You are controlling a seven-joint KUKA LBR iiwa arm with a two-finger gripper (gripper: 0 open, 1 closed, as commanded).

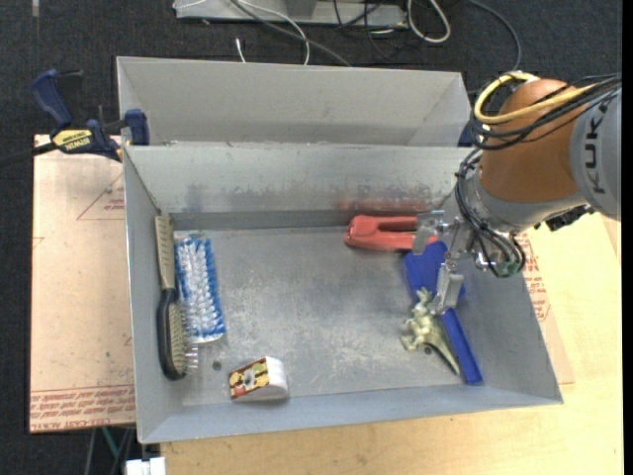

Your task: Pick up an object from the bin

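Far left of the grey metal bin (297,181), 2 brushes lie side by side along the wall. The outer one is a slim brush (171,336) with a tan upper half, a dark rounded lower end and fine, pale bristles. Touching its right side is a scrubbing brush (198,290), with thick blue and white bristle tufts in rows.

Down by the front wall sits 1 small white packet (259,378), boxy with soft corners. It has a yellow and red label, but the print is too small to read.

Across the scuffed, bare floor and up against the back wall lies a red handle (381,234), smooth plastic, lying flat.

Just right of it is a long blue plastic bar (461,352), running at a slant from near the red handle down toward the front right corner. A small olive toy figure (425,331), knobbly and pale, rests against its left edge.

The gripper (450,287) hangs over the upper half of that blue bar, just above the figure. Spread or closed, I cannot tell. Behind it are cables and the glossy orange cover of the arm (529,137), with the letters "KU" readable at the far right.
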